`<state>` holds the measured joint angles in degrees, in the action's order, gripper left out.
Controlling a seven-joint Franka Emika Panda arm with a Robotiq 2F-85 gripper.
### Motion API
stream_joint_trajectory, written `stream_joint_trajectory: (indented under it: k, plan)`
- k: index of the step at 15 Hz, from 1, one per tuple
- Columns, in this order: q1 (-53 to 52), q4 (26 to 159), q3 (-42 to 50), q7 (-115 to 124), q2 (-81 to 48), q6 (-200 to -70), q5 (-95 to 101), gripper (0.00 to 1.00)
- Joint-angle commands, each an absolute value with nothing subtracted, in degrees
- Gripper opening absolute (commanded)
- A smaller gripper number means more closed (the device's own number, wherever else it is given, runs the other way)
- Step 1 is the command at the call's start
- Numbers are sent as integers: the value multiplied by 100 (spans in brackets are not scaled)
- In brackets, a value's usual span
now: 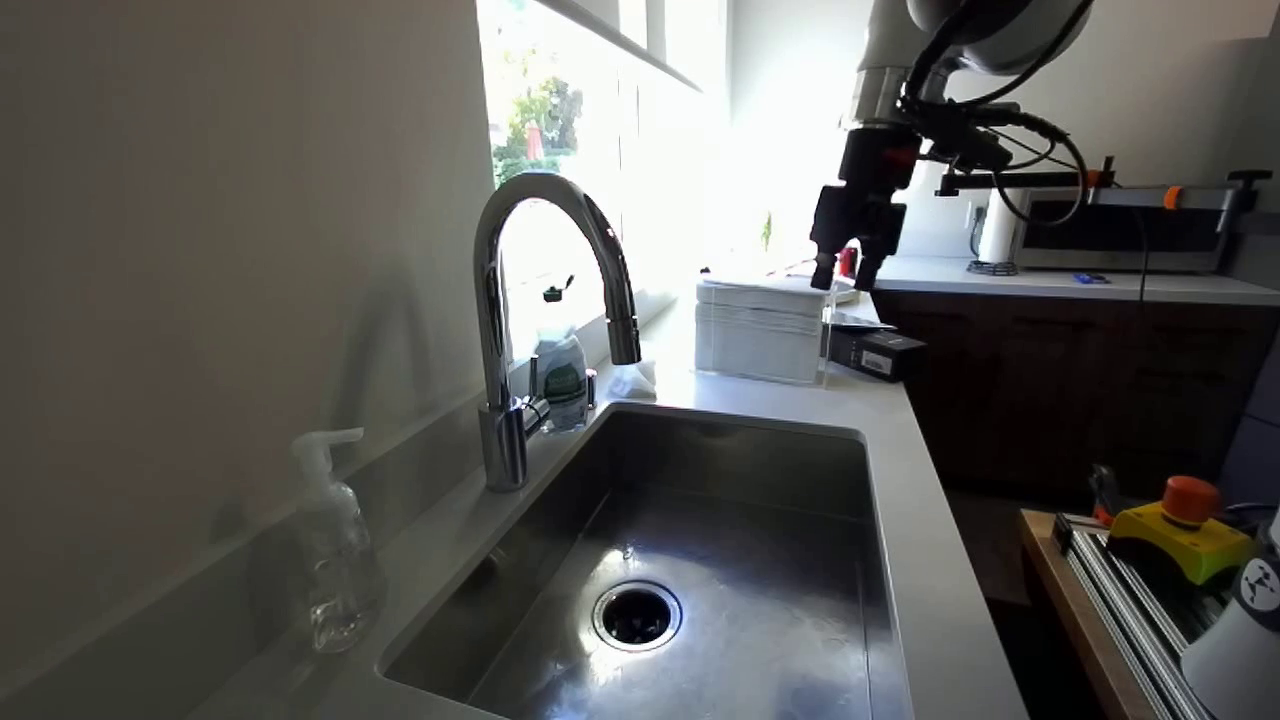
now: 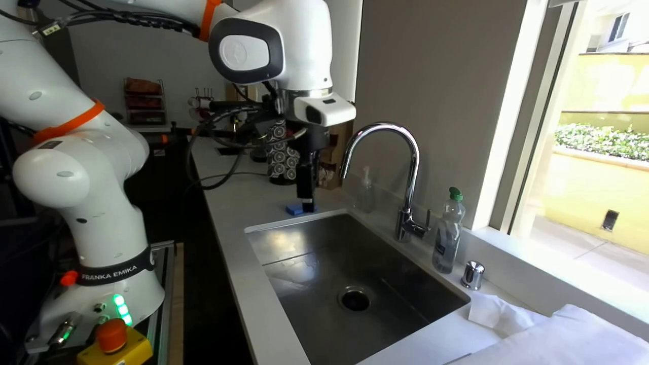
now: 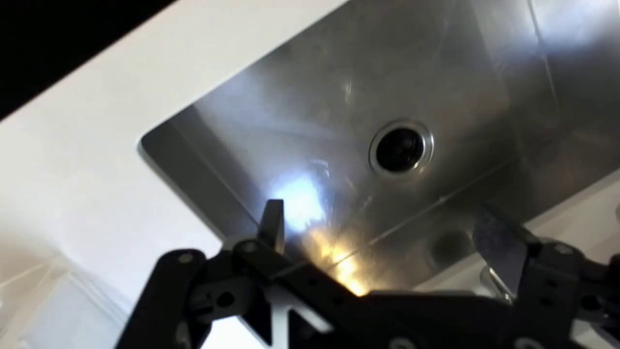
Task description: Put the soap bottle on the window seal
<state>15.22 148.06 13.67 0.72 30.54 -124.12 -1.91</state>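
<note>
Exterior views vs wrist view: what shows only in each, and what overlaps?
Only the exterior views, both of them: the green-capped soap bottle, the faucet's arch, the clear pump dispenser and the red stop button.
Only the wrist view: a close look at the inner face of a gripper finger.
Shared: the sink, its drain and the open gripper.

The faucet [image 2: 410,187] is mirror-glossy metal; the sink [image 1: 760,560] satiny, streaked metal; the soap bottle [image 2: 447,241] see-through plastic; the gripper [image 1: 845,284] matt; the countertop [image 1: 950,590] smooth; the bench edge [image 1: 1085,612] wood.
</note>
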Motion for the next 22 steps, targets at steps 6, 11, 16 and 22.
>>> stream_joint_trajectory:
  k: [6, 11, 16, 22]
  plan:
    - [1270, 14069, 1328, 31, 2383, -12981, -550, 100]
    - [1243, 14050, 1337, 25, 2345, -12981, -587, 100]
    - [895, 13516, 1752, -1309, 1653, -13548, -1142, 100]
    - [759, 12776, 1819, -1890, 720, -14142, -1738, 100]
